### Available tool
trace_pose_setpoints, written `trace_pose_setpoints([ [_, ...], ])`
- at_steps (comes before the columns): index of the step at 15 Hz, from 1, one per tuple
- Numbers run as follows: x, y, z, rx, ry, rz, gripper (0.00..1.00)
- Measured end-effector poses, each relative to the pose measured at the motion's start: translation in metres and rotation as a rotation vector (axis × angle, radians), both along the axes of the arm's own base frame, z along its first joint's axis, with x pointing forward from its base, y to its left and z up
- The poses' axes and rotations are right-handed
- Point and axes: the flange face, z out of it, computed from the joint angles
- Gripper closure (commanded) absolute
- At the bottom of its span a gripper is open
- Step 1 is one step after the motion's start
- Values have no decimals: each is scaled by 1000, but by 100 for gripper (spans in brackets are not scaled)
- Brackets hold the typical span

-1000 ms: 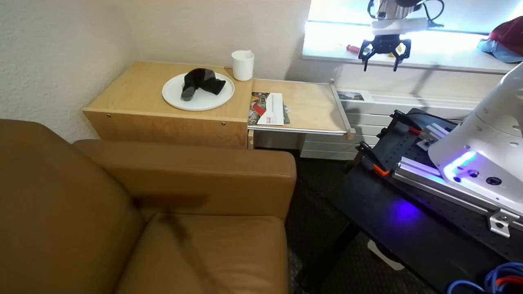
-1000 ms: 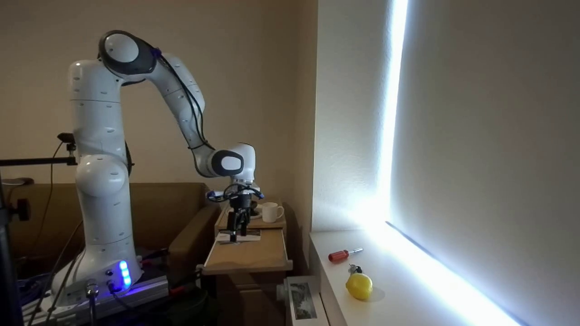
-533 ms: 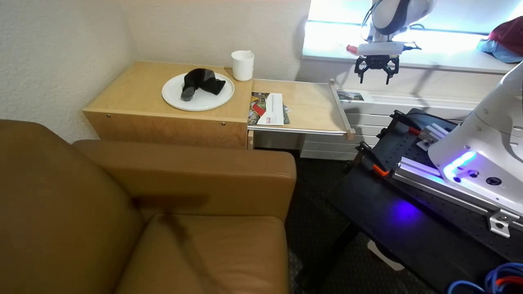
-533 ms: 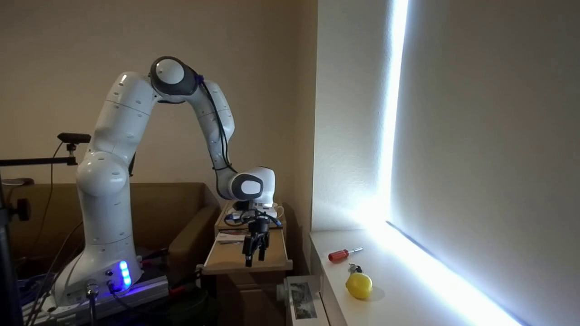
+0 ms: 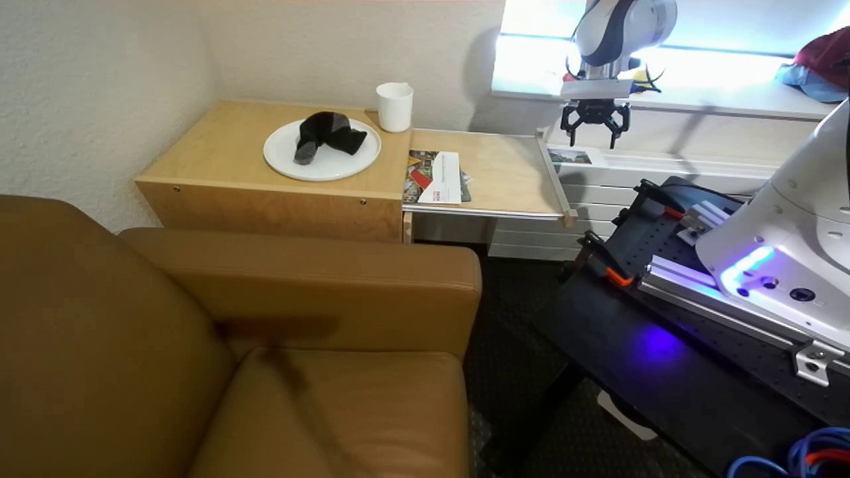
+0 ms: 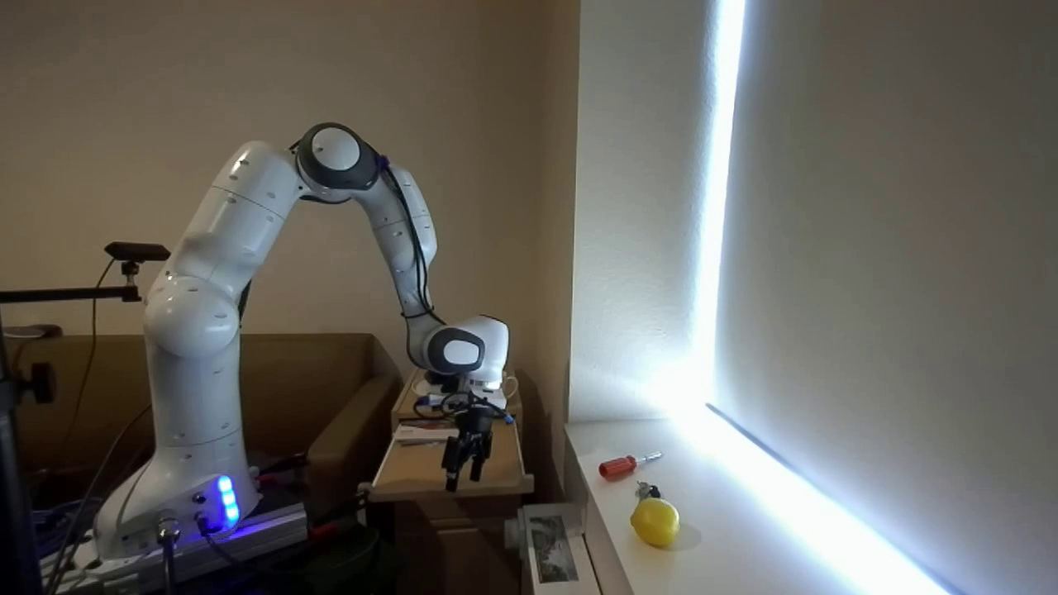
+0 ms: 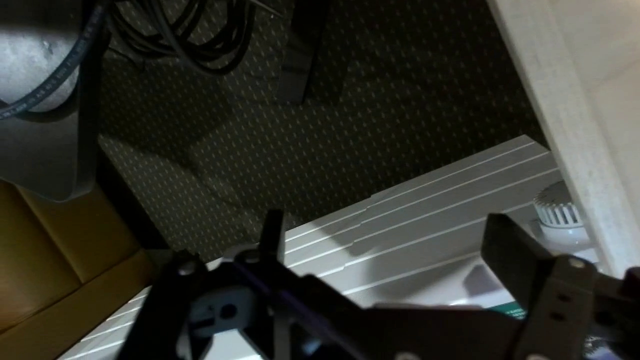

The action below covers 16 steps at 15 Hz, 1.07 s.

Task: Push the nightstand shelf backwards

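From here I can see some type on the white brochure point(image 5: 445, 174) lying on the nightstand shelf point(image 5: 508, 159), but it is too small for me to read. In the wrist view a green label point(image 7: 510, 309) bears pale print and a dark cable point(image 7: 70, 62) has characters along it; I can't resolve either (blur and gloom are against me).

I count one white mug point(image 5: 395, 107) and one white plate point(image 5: 284, 151) on the nightstand point(image 5: 219, 146), with one black bundle of cloth point(image 5: 325, 129) on the plate. One brown armchair point(image 5: 332, 279) sits alongside, and two orange-tipped clamps point(image 5: 618, 277) are at the edge of the black table point(image 5: 591, 332). The windowsill point(image 6: 744, 529) carries one lemon point(image 6: 655, 523), one red-handled screwdriver point(image 6: 617, 468) and one small dark item point(image 6: 648, 491) just beside the lemon that I can't identify. The papers point(image 5: 417, 186) on the shelf overlap, so I can't give their number.

The shelf itself juts from the nightstand's side, just below its top, in both exterior views. My gripper point(image 5: 592, 143) is released: two fingers spread, bare space between them. It hangs beyond the shelf's pale rim point(image 5: 556, 176), fingertips apart from it, and in the wrist view the slatted radiator point(image 7: 425, 230) shows between them.
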Motion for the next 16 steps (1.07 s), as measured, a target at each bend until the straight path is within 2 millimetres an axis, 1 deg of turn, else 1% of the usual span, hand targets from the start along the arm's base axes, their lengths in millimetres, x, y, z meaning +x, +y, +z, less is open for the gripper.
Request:
trace_pose_setpoints([
  [2, -1, 3, -10, -3, 26, 22, 0],
  [6, 1, 12, -49, 8, 37, 59, 0],
  [8, 4, 15, -63, -2, 35, 68, 0],
  [9, 5, 15, -66, -3, 38, 71, 0],
  [11, 5, 15, -67, -7, 40, 59, 0],
  [13, 7, 15, -70, 2, 51, 17, 0],
  [15, 13, 16, -76, 35, 66, -24, 0],
  [16, 17, 16, -75, 54, 57, -27, 0],
])
